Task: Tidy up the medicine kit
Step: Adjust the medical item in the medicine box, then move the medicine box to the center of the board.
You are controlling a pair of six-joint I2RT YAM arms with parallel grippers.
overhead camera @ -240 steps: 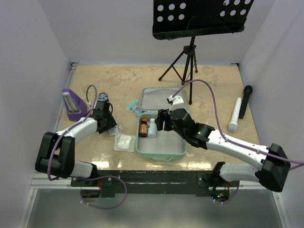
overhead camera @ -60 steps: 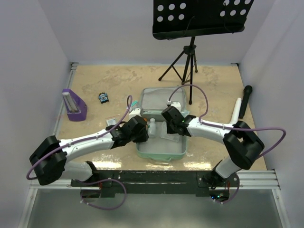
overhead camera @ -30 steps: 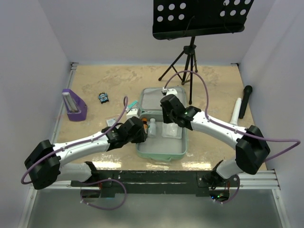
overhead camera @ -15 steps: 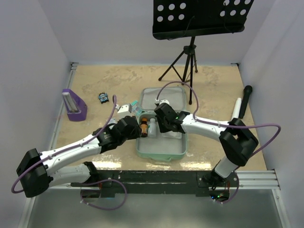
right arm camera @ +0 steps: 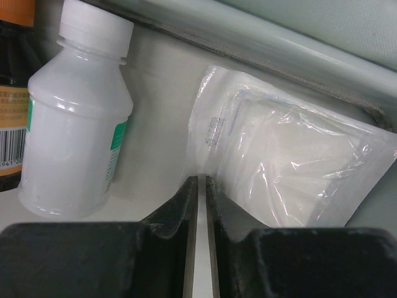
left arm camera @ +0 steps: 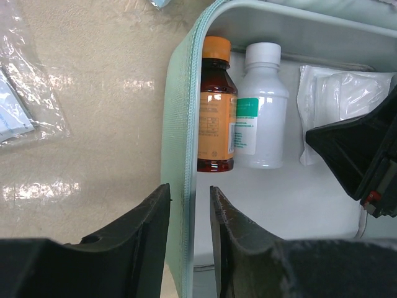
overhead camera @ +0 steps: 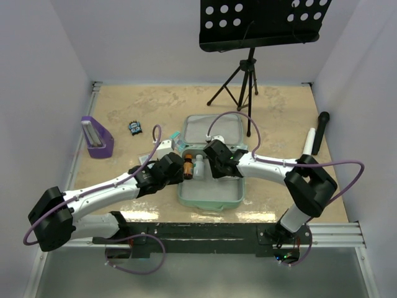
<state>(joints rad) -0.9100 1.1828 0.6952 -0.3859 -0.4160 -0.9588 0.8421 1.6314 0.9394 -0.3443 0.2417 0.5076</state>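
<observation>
The mint-green medicine kit (overhead camera: 209, 203) lies open, its lid (overhead camera: 214, 127) flat behind. Inside, at the back left, an amber bottle (left arm camera: 214, 118) and a white bottle (left arm camera: 260, 112) lie side by side, with a clear gauze packet (right arm camera: 291, 174) to their right. My left gripper (left arm camera: 189, 189) straddles the kit's left wall (left arm camera: 180, 124), its jaws closed about it. My right gripper (right arm camera: 200, 179) is inside the kit between the white bottle (right arm camera: 74, 124) and the packet. Its jaws are almost together, tips at the packet's near-left edge, with nothing seen between them.
Clear packets (left arm camera: 25, 105) lie on the table left of the kit, a teal one (overhead camera: 175, 135) by the lid. Further left are a purple stand (overhead camera: 96, 136) and a small blue item (overhead camera: 135, 127). A tripod music stand (overhead camera: 239, 81), black microphone (overhead camera: 321, 130) and white cylinder (overhead camera: 306, 143) are at the back right.
My right gripper came down from the lid's hinge to the packet inside the kit. My left gripper moved right from the table to the kit's left wall.
</observation>
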